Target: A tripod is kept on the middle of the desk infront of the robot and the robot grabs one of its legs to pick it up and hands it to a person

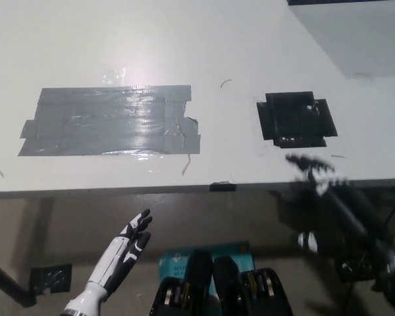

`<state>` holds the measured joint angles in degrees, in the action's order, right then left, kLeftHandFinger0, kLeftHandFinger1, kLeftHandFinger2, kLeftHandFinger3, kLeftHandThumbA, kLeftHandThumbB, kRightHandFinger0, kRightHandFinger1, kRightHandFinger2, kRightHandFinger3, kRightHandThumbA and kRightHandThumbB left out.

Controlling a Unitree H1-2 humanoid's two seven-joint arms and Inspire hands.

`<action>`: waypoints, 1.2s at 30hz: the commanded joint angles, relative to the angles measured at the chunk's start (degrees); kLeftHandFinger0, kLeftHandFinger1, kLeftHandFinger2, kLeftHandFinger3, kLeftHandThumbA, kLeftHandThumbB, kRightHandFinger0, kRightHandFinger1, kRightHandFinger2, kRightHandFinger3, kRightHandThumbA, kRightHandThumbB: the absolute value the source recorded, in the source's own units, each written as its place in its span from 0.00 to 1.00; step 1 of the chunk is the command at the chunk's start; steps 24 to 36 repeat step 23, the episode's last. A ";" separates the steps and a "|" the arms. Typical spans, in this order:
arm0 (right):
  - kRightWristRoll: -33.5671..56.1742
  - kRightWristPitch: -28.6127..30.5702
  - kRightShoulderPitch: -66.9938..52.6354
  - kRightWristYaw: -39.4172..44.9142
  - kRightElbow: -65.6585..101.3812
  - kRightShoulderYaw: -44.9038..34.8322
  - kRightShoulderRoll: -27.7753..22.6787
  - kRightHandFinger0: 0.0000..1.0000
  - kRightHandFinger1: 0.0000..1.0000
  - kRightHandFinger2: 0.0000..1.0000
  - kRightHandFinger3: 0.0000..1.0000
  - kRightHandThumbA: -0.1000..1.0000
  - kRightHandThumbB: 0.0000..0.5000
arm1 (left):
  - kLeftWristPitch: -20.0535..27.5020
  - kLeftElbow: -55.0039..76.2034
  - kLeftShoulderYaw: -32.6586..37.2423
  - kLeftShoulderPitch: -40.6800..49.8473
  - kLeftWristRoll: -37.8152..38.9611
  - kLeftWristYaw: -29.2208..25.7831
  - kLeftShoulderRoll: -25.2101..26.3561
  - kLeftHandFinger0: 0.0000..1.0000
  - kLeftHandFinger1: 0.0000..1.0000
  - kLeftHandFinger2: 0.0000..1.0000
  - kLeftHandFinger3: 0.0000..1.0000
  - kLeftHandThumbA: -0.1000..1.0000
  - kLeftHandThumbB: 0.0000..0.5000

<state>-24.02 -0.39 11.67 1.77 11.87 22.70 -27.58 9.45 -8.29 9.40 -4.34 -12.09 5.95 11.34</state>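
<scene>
No tripod stands anywhere on the white desk (184, 39) in the head view, neither in its middle nor in either hand, so the handover is either finished or happening out of frame. Only a broad patch of grey tape (112, 122) and, well apart to its right, a smaller patch of black tape (295, 118) mark the surface. The robot's black right hand (313, 168) shows at the desk's front edge, just below the black patch; it is badly blurred, but its fingers appear fanned out and it carries nothing. The white left hand (133, 238) rests below the desk at lower left, fingers extended and loosely apart, empty. If the arm is coming to rest, the step is best done by keeping the spread hand clear of the desk's edge.
</scene>
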 commanded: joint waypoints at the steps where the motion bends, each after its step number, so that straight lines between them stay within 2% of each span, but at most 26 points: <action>1: 26.17 3.11 -11.00 -1.89 21.98 -6.94 4.85 1.00 1.00 1.00 1.00 1.00 0.69 | 2.75 0.50 -0.59 -2.74 0.69 -0.16 -0.13 1.00 1.00 1.00 1.00 1.00 0.38; 3: 26.94 4.35 -10.90 -1.41 16.15 -7.21 7.88 1.00 1.00 1.00 1.00 1.00 0.69 | 2.95 0.51 -0.52 -2.38 0.50 -0.30 -0.14 1.00 1.00 1.00 1.00 1.00 0.37; 5: 27.63 5.10 -10.78 -1.05 9.91 -7.65 10.90 1.00 1.00 1.00 1.00 1.00 0.61 | 3.04 0.74 -0.39 -1.90 0.22 -0.37 -0.09 1.00 1.00 1.00 1.00 1.00 0.35; 7: 26.95 6.02 -9.71 0.13 0.41 -8.67 13.77 1.00 1.00 1.00 1.00 1.00 0.63 | 3.33 0.72 -0.25 -1.56 0.06 -0.48 -0.21 1.00 1.00 1.00 1.00 1.00 0.35; 10: 27.39 6.32 -8.81 2.44 -6.16 -9.39 15.13 1.00 1.00 1.00 1.00 1.00 0.63 | 3.37 1.38 -0.56 -0.80 0.29 -0.71 -0.22 1.00 1.00 1.00 1.00 1.00 0.35; 11: 27.74 6.10 -8.90 3.43 -7.23 -9.62 15.44 1.00 1.00 1.00 1.00 0.99 0.60 | 3.26 1.74 -0.63 -0.62 0.32 -0.65 -0.09 1.00 1.00 1.00 1.00 1.00 0.36; 14: 27.87 6.56 -8.45 5.23 -9.38 -10.30 15.86 1.00 1.00 1.00 1.00 0.98 0.60 | 2.49 1.98 -0.73 -1.30 0.06 -0.62 0.03 1.00 1.00 1.00 1.00 1.00 0.40; 16: 27.33 6.78 -8.52 5.96 -9.88 -10.34 16.05 1.00 1.00 1.00 1.00 0.99 0.64 | 2.58 2.08 -0.81 -0.97 -0.02 -0.82 -0.03 1.00 1.00 1.00 1.00 1.00 0.41; 18: 27.11 6.58 -8.79 7.00 -10.08 -10.33 16.22 1.00 1.00 1.00 1.00 0.99 0.62 | 3.19 2.07 -0.76 -0.34 -0.15 -1.03 -0.09 1.00 1.00 1.00 1.00 1.00 0.37; 36: 26.43 6.22 -8.59 8.11 -10.45 -10.54 16.31 1.00 1.00 1.00 1.00 1.00 0.65 | 3.45 1.73 -0.98 -0.11 0.01 -1.26 -0.25 1.00 1.00 1.00 1.00 1.00 0.38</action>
